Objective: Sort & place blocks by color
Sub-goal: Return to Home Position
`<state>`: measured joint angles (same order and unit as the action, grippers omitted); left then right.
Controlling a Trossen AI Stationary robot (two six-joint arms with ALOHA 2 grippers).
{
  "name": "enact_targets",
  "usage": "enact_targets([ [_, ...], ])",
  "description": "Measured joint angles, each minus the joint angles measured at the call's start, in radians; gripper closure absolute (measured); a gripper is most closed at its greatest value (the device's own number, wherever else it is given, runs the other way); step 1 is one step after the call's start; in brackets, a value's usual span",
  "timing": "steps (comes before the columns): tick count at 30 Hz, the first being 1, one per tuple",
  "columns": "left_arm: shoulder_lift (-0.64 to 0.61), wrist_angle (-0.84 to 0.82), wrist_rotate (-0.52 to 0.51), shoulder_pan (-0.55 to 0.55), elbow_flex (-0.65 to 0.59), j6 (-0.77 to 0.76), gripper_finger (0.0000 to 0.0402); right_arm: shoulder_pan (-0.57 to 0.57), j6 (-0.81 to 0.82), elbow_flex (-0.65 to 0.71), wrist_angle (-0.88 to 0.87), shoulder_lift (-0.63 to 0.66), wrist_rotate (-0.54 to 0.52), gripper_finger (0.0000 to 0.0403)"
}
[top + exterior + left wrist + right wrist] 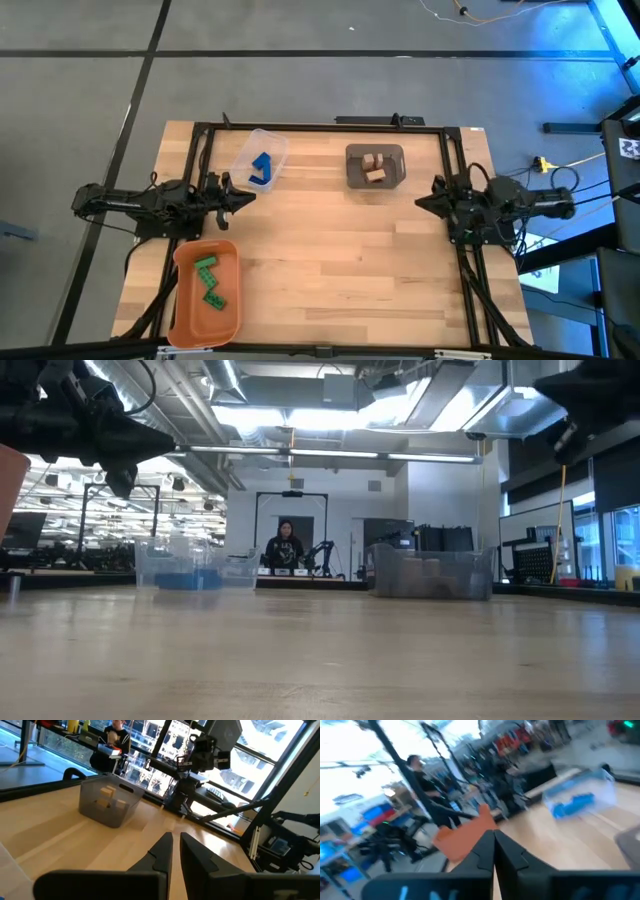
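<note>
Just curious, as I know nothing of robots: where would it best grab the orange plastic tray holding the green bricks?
Probably the thin upright rim of the orange plastic tray, pinched from straight above at the short edge nearest the left tool. The tray looks too wide to span, and the green bricks lie inside, seemingly clear of that edge.

Soft, even light lies on my surface [340, 260] seen from above, with only faint shadows. A blue glow spills over the floor [560, 40] at upper right. In the level view, ceiling lights [330, 415] glare and the near boards are out of focus. Past my right hand [493, 836], everything smears with motion blur.
</note>
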<state>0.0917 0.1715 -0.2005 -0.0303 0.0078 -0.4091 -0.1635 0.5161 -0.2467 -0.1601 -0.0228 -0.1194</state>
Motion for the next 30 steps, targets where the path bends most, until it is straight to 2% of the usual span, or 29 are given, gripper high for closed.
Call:
enact_targets([
  [12, 0.006, -0.003, -0.001, 0.0, 0.0, 0.0, 0.0398, 0.001, -0.118, 0.167, 0.143, 0.018, 0.156, 0.0401],
  [16, 0.006, -0.005, 0.001, 0.0, 0.0, 0.0, 0.0401, 0.001, -0.157, 0.24, 0.219, 0.019, 0.157, 0.0401],
  [20, 0.006, -0.005, 0.002, 0.0, 0.0, 0.0, 0.0394, 0.003, -0.213, 0.239, 0.186, 0.01, 0.133, 0.0401],
  [26, 0.006, -0.005, 0.003, 0.0, 0.0, 0.0, 0.038, 0.008, -0.421, 0.239, 0.188, -0.007, 0.121, 0.0389],
  [30, 0.006, -0.005, 0.002, 0.0, 0.0, 0.0, 0.0373, 0.008, -0.445, 0.239, 0.187, -0.007, 0.121, 0.0383],
])
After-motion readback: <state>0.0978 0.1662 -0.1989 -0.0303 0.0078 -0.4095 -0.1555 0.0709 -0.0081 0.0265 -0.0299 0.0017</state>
